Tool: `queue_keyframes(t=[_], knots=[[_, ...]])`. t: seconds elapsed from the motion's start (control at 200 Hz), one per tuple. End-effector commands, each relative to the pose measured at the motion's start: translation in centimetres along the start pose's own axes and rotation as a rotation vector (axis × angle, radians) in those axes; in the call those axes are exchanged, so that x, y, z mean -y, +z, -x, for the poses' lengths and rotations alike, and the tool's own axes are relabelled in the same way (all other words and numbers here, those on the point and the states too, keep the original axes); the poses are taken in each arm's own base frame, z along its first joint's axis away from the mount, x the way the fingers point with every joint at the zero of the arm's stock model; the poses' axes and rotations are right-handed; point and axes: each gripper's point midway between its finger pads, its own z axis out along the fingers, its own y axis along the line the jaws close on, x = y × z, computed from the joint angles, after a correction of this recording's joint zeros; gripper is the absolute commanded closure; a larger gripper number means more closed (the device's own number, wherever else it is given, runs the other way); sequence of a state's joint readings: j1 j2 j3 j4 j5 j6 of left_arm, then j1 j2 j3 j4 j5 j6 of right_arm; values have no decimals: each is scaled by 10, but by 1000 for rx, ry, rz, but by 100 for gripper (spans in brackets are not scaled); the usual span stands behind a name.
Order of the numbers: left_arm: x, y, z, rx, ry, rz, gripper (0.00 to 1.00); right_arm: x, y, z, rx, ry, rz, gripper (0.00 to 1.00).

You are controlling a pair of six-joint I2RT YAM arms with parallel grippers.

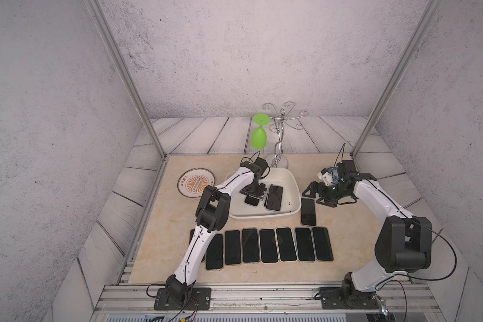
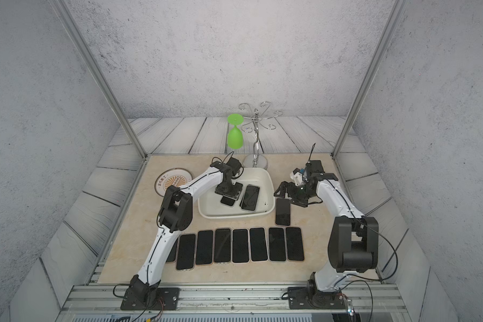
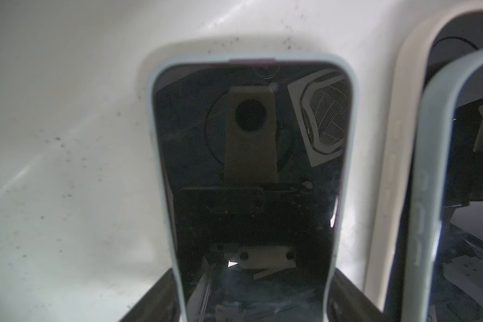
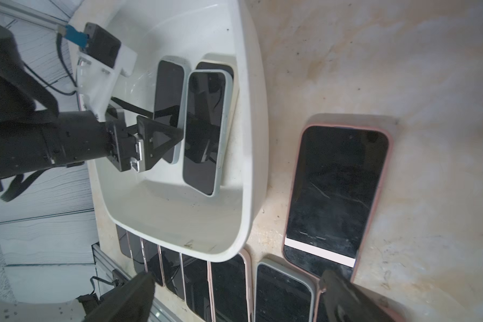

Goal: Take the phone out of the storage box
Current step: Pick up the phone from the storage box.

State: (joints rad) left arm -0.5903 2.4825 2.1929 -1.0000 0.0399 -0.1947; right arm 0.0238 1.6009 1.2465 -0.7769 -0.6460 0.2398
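The white storage box (image 1: 265,216) sits mid-table and shows in both top views (image 2: 234,216). A phone (image 3: 248,167) in a pale blue case lies flat on its floor. My left gripper (image 3: 253,278) reaches down into the box (image 1: 253,192), and its two dark fingers press against the phone's long edges. A second blue-cased phone (image 4: 205,131) lies beside it, on top of a cream-cased one (image 4: 215,65). My right gripper (image 4: 237,278) hovers open and empty, to the right of the box (image 1: 315,192).
A pink-cased phone (image 1: 308,212) lies on the table just right of the box, below my right gripper. Several phones (image 1: 268,245) form a row along the front. An orange-patterned plate (image 1: 196,182) sits at the left. A green glass (image 1: 259,135) hangs on a metal rack (image 1: 280,131) behind the box.
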Motion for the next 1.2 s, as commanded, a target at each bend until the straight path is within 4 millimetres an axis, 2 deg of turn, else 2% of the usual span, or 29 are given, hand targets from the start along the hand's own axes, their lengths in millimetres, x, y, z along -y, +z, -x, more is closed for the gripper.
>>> queue_keyframes(t=[0.0,0.11,0.23,0.345,0.455,0.611,0.926,1.061,1.146,1.196], knots=[[2,-27,5,27,-5,-69,61,-33,-2,12,44,-26,165,1],[11,-83,27,162,-65,-208,62,-66,-7,25,109,-64,324,1],[25,-144,40,283,-89,-338,62,-96,2,27,121,-150,328,1],[33,-172,43,352,-118,-422,63,-116,23,25,120,-200,334,4],[36,-177,37,345,-149,-458,63,-137,41,23,119,-252,354,9],[40,-181,31,344,-178,-492,63,-158,67,22,102,-313,335,15],[44,-193,22,358,-206,-537,63,-156,111,26,64,-283,313,28],[51,-195,16,344,-205,-566,64,-159,118,35,82,-265,330,36],[56,-193,11,333,-214,-594,64,-168,116,42,103,-267,367,38],[57,-191,9,328,-219,-602,64,-175,115,47,110,-267,394,42]])
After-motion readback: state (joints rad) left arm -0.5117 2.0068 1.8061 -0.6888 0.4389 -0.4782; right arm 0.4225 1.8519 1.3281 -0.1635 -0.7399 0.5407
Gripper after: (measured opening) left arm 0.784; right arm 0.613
